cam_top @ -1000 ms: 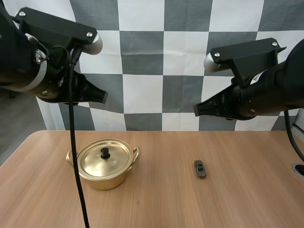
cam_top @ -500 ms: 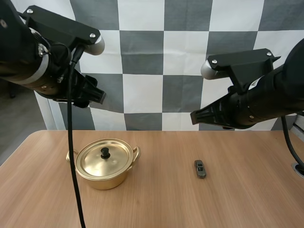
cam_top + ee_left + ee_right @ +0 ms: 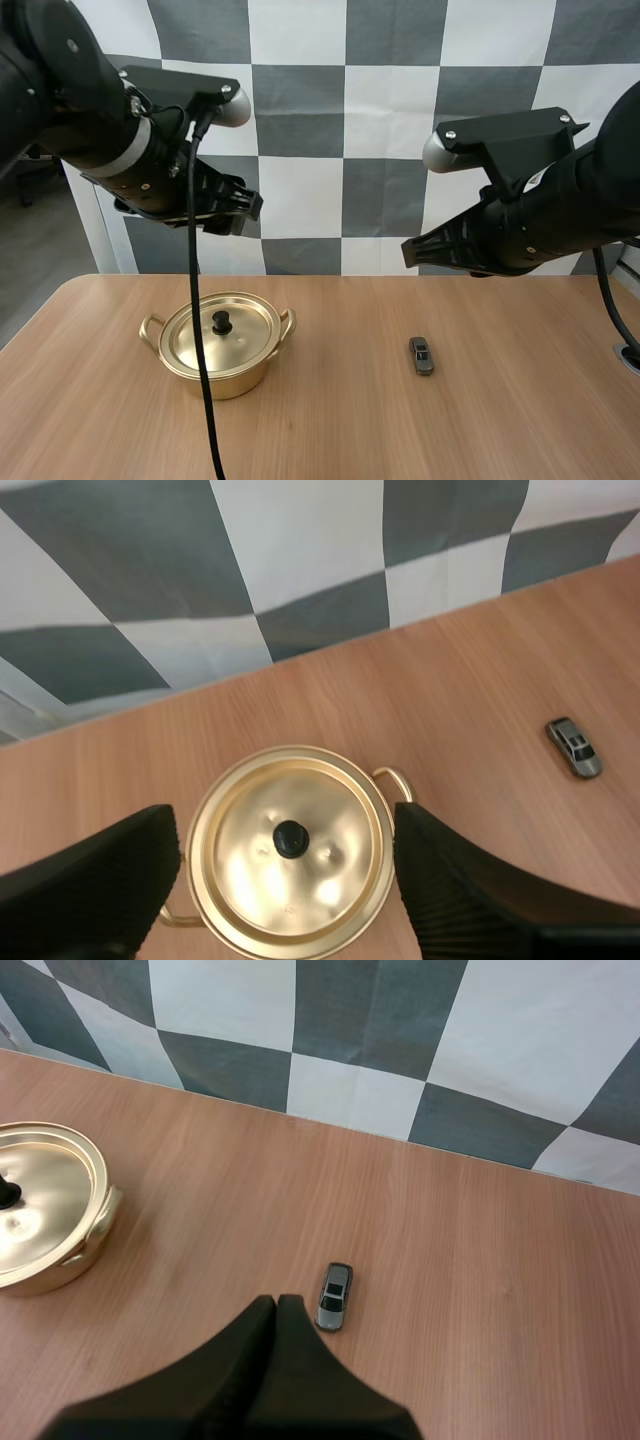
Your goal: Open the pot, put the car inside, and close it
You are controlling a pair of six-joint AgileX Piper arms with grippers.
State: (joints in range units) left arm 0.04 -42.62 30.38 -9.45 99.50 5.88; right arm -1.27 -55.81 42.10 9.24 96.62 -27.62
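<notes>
My left gripper hangs high over the table with its fingers spread apart, gripping nothing. Seen from its wrist camera, the gold pot sits below, between them, with its lid on and the black knob up. My right gripper is pressed together into one dark wedge, empty and raised. The small grey car lies on the wood near that wedge's tip, well apart from the pot and to its right.
</notes>
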